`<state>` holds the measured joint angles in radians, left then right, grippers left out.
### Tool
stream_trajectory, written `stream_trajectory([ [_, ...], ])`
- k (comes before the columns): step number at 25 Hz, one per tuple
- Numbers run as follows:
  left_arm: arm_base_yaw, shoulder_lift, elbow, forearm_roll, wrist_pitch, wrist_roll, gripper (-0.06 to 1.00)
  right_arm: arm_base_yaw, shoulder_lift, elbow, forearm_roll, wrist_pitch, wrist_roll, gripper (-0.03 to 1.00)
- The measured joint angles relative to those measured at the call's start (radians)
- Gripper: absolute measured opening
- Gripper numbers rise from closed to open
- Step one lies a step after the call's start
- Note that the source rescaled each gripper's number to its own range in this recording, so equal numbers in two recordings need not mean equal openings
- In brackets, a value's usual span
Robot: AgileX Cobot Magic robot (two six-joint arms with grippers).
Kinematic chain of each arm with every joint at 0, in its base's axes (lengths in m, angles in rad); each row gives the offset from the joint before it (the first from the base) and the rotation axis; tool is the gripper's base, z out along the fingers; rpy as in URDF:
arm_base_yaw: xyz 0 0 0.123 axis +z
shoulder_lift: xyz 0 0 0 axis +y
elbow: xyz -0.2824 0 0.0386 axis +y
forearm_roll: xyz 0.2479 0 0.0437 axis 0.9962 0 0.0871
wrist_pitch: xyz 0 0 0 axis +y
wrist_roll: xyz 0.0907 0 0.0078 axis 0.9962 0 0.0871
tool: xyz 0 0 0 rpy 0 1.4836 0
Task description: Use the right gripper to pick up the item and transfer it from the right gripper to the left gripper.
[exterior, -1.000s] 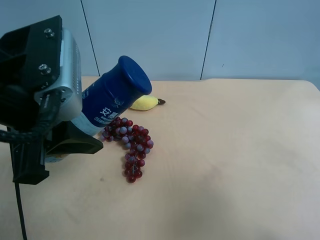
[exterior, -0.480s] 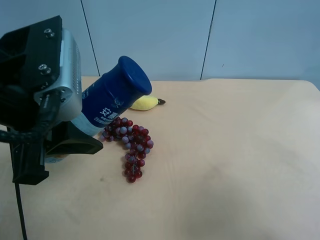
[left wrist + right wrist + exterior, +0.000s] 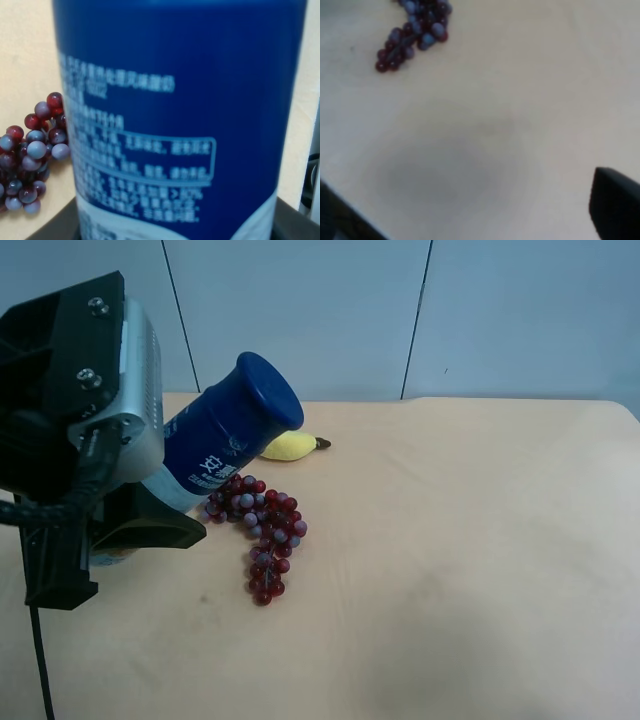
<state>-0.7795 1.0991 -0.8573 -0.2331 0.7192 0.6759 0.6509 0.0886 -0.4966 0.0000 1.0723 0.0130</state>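
Note:
The item is a blue can with white print (image 3: 225,445). It sticks out tilted from my left gripper (image 3: 150,508), the arm at the exterior high view's left, which is shut on its lower end above the table. The can fills the left wrist view (image 3: 175,100). My right gripper (image 3: 470,212) is open and empty over bare table; only one dark finger (image 3: 615,202) and a dark corner on the opposite side show. The right arm is out of the exterior high view.
A bunch of red and purple grapes (image 3: 262,530) lies on the beige table (image 3: 450,540) just beside the can; it also shows in the right wrist view (image 3: 415,30) and the left wrist view (image 3: 30,155). A yellow banana (image 3: 290,446) lies behind the can.

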Motion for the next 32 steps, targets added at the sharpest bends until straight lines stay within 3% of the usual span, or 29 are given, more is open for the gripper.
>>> stream_trajectory([
  [5,0.000,0.000,0.000,0.000,0.000,0.000,0.03,-0.211,-0.077,0.000,0.000,-0.001,0.000,1.00],
  [6,0.000,0.000,0.000,0.000,0.000,0.000,0.03,-0.211,-0.077,0.000,0.000,-0.001,0.000,1.00],
  [9,0.000,0.000,0.000,0.000,0.000,0.000,0.03,-0.364,-0.091,0.000,0.000,-0.001,0.001,1.00],
  [12,0.000,0.000,0.000,0.000,0.000,0.000,0.03,-0.426,-0.091,0.000,0.000,-0.001,0.001,1.00],
  [21,0.000,0.000,0.000,0.000,0.000,-0.018,0.03,-0.456,-0.091,0.000,0.000,-0.001,0.001,1.00],
  [26,0.000,0.000,0.000,0.011,0.000,-0.139,0.03,-0.456,-0.091,0.000,0.000,-0.001,0.001,1.00],
  [32,0.000,0.000,0.000,0.111,0.016,-0.314,0.03,-0.456,-0.091,0.000,0.000,-0.001,0.001,1.00],
])
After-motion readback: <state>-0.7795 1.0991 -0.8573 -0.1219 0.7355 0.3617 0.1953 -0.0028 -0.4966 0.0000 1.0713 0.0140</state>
